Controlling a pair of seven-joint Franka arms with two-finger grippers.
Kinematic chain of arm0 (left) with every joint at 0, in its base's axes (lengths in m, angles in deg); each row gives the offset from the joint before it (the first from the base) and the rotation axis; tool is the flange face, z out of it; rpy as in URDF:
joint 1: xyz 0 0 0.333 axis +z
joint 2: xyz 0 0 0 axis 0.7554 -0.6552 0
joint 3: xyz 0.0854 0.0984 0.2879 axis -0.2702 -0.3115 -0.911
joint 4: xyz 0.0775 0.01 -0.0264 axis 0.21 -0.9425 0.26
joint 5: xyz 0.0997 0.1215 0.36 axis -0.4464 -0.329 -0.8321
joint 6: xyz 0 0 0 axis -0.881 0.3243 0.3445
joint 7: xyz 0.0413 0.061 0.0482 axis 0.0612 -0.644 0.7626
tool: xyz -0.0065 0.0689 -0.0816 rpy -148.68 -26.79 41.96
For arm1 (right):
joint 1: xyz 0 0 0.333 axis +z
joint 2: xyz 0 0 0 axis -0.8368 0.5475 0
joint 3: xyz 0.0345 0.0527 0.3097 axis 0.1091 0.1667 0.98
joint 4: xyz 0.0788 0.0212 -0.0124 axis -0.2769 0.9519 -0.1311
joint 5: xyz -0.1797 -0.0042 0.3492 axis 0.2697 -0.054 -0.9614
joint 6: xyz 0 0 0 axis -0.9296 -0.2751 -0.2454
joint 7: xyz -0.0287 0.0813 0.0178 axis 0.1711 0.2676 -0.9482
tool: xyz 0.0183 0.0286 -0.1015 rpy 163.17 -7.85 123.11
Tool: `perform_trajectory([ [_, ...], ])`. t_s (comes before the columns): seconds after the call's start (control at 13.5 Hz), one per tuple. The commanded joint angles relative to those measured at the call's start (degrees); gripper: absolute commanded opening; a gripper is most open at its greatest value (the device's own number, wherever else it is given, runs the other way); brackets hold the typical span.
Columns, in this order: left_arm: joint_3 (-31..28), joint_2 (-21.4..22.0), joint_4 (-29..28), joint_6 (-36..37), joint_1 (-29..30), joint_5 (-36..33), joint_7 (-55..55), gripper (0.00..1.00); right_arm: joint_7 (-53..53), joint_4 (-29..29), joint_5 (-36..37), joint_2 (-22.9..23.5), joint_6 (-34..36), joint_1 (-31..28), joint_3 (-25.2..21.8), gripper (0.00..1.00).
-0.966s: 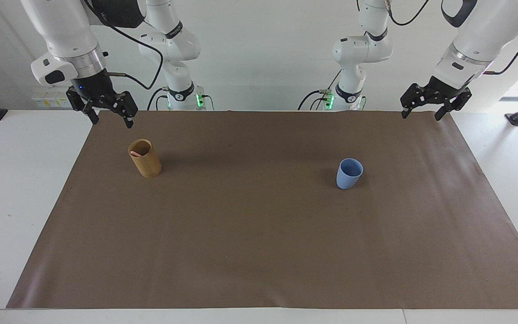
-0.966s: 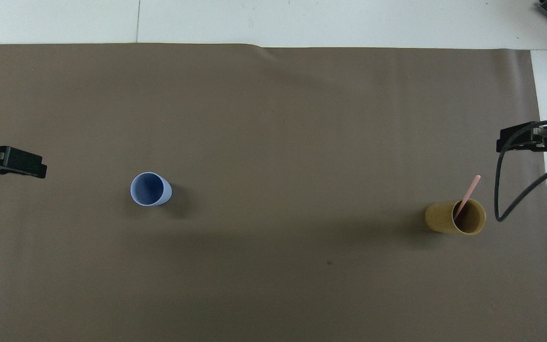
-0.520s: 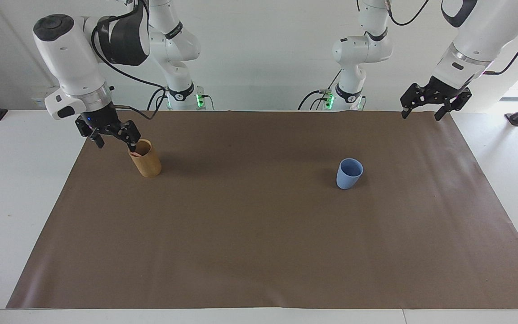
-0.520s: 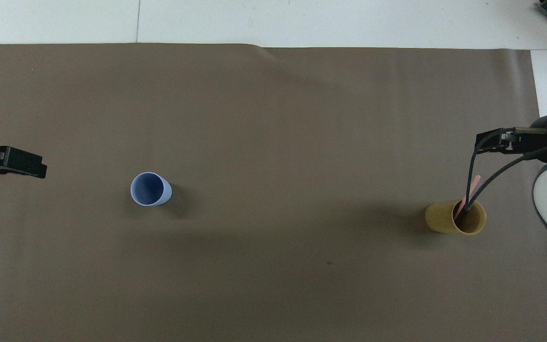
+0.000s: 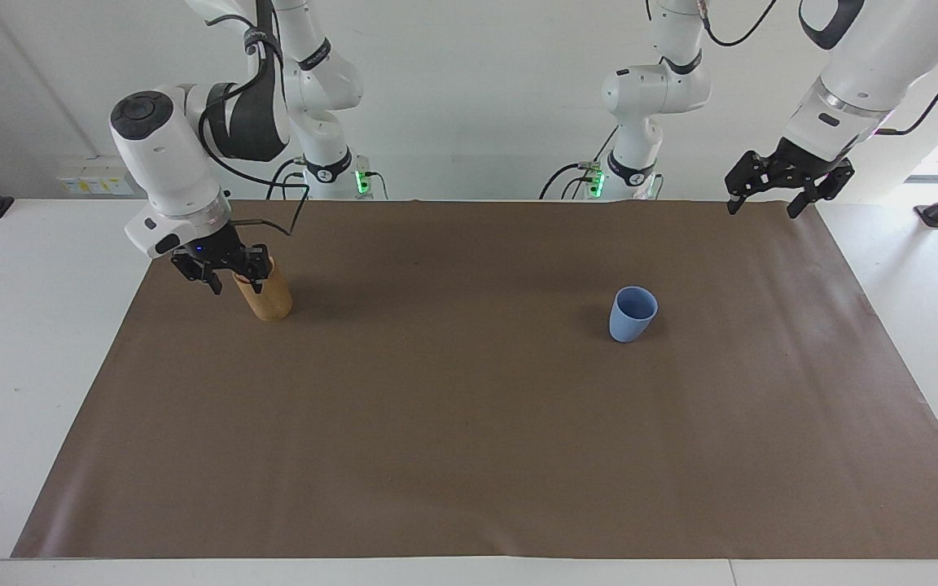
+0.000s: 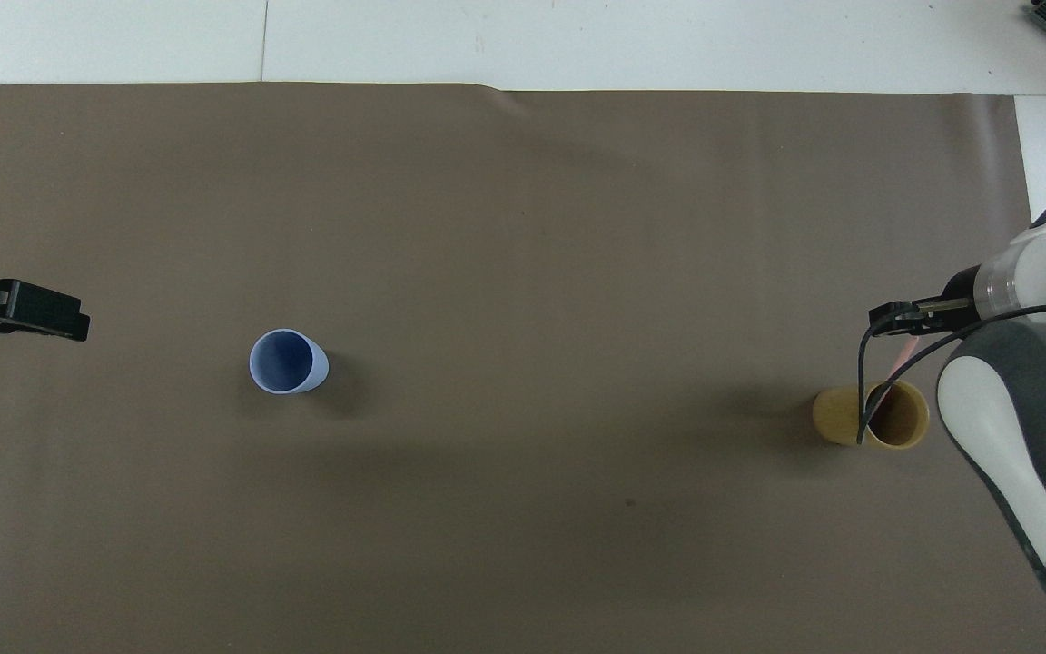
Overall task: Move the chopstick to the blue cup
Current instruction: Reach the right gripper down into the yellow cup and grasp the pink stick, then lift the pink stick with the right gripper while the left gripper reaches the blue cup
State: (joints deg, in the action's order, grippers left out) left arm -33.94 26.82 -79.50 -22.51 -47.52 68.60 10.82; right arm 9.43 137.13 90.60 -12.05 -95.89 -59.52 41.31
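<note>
Two cups on brown mat (image 5: 469,456): bamboo cup (image 5: 268,299), blue cup (image 5: 632,315) well apart.

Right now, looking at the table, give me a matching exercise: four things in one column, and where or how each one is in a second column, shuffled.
Column one:
1. blue cup
2. chopstick
3. left tool
4. right tool

Column two:
A. down at the rim of the tan cup
B. waiting open, up over the edge of the brown mat
C. standing upright and empty, toward the left arm's end
D. leaning inside the tan cup, top end sticking out

Pairs: 1-C, 2-D, 3-B, 4-A
</note>
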Motion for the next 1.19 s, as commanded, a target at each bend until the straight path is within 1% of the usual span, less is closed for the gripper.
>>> perform_trajectory([
  [0.0,0.7,0.3,0.5,0.5,1.3,0.6,-0.6,1.00,-1.7,2.3,0.4,-2.3,-0.7,-0.6,0.5,0.36],
  [0.07,1.3,0.7,0.5,0.9,0.6,0.7,-0.4,1.00,-2.1,2.3,0.4,-2.3,0.0,-0.6,0.5,0.26],
  [0.22,1.5,0.9,0.5,0.4,0.0,0.7,-0.2,1.00,-4.4,2.2,0.4,-2.5,2.4,-0.7,0.5,0.20],
  [0.3,1.5,1.0,0.5,0.4,0.0,0.7,-0.2,1.00,-5.4,2.2,0.4,-2.8,2.5,-0.8,0.5,0.17],
  [0.37,1.5,1.2,-0.8,-0.2,0.0,0.8,-0.2,1.00,-6.6,2.2,0.4,-2.8,2.9,-0.9,0.5,0.10],
  [0.45,1.5,0.9,-2.3,-1.1,0.0,0.8,-0.2,1.00,-7.3,2.0,0.4,-2.7,2.9,-1.1,0.5,0.00],
  [0.52,1.5,0.4,-4.3,-4.0,0.0,0.8,-0.2,1.00,-7.3,1.5,0.3,-2.7,2.9,-1.1,0.5,0.00],
  [0.67,1.5,0.1,-11.0,-13.9,0.5,0.8,0.1,1.00,-7.3,0.0,0.3,-2.9,2.9,-1.1,0.5,0.00],
  [0.74,1.5,0.1,-14.4,-17.6,0.3,0.8,0.1,1.00,-7.2,-0.7,0.3,-3.5,3.2,-1.1,0.5,0.00],
  [0.82,1.5,-0.2,-16.2,-19.2,0.0,1.0,0.8,1.00,-6.8,-1.0,0.3,-4.2,3.3,-1.2,0.5,0.00],
  [0.97,1.6,-2.1,-18.4,-21.2,-1.2,1.1,4.6,1.00,-6.5,-1.0,0.2,-6.8,3.6,-1.1,0.5,0.00],
  [1.11,1.7,-2.2,-22.8,-26.0,-3.3,1.2,9.1,1.00,-5.3,-1.3,-0.5,-10.1,4.2,-1.1,0.5,0.00],
])
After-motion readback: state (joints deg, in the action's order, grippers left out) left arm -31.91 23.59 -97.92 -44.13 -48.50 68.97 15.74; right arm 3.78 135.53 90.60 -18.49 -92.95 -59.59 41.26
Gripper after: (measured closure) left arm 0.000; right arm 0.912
